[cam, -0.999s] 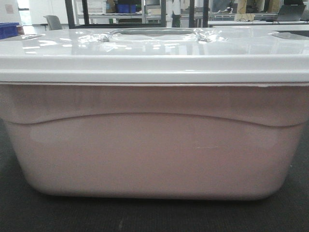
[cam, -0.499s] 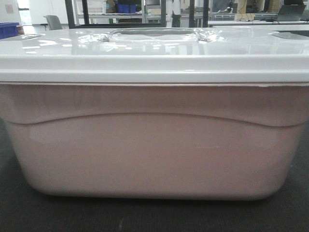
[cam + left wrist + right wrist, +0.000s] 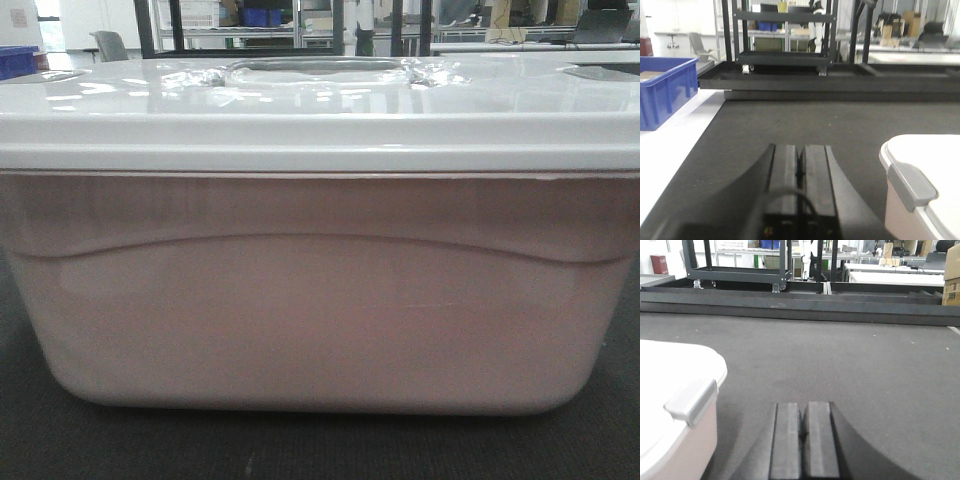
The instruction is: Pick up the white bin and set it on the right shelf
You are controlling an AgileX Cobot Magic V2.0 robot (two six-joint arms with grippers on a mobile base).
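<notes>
1. Nothing much has moved vs. a sec ago: white bin (image 3: 320,300) fills the front view the same way, and only the background sits a hair differently.
2. Bin location: flat on the dark mat (image 3: 60,440), lid (image 3: 320,110) on, handle recess up top. Not lifted.
3. Left gripper (image 3: 800,165): fingers pressed together, holding nothing. It's low over the mat, w/ the bin's left end (image 3: 925,200) and its grey clip (image 3: 912,185) off to its right, not touching.
4. Right gripper (image 3: 803,435): also closed, empty. The bin's right end (image 3: 670,405) and its clip (image 3: 692,397) are to its left, apart.
5. So I'm flanking the bin, one arm per end. Step in hand, I'd say, is approach/pre-grasp; the grab hasn't begun.
6. Next move, prob.: open both grippers, or keep them closed as paddles, then bring both inward evenly to the ends under the lid rim. Bin's too wide for one arm.
7. Shelf isn't in any view, only a black rack (image 3: 785,35) and a blue crate (image 3: 665,90). It needs finding before the carry.
</notes>
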